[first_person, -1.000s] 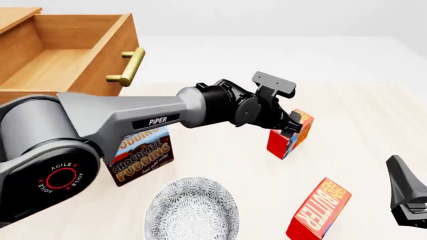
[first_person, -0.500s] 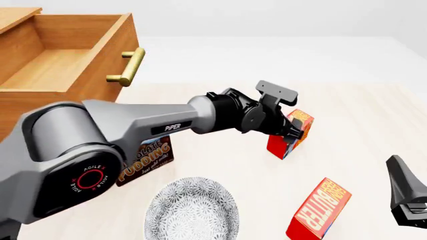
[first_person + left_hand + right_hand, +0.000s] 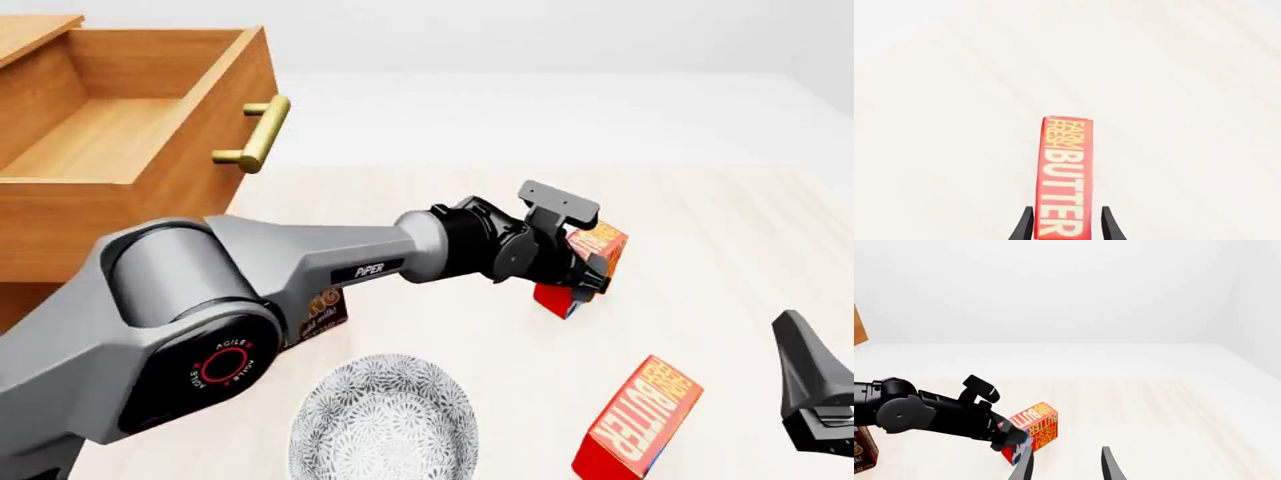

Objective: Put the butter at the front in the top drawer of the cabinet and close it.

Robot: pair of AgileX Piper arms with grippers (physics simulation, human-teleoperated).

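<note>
Two butter cartons: both on the table, well apart from the cabinet.
Far butter [image 3: 597,250]: red carton, tilted, at about 3 o'clock from table centre in the front view; not pinched by the left claw [image 3: 581,275].
Left claw: fingers [image 3: 1023,227] not touching the butter carton that the left wrist view shows; lettering "FARM FRESH BUTTER" faces that camera.
Near butter [image 3: 641,420]: second red carton, leaning, at 5 o'clock in the front view, free of either claw.
Right claw [image 3: 1064,465]: fingers spread apart with nothing between them; parked at 4 o'clock, near the near butter.
Top drawer [image 3: 134,110]: pulled out, at 10 o'clock, brass handle [image 3: 256,135] facing the table.
Cabinet [image 3: 34,30]: orange-brown wood, at 10 o'clock edge.
Pudding box [image 3: 320,310]: mostly hidden behind the left arm.
Patterned plate [image 3: 384,415]: at 6 o'clock, just beside the pudding box.
Table [image 3: 721,220]: pale wood.
</note>
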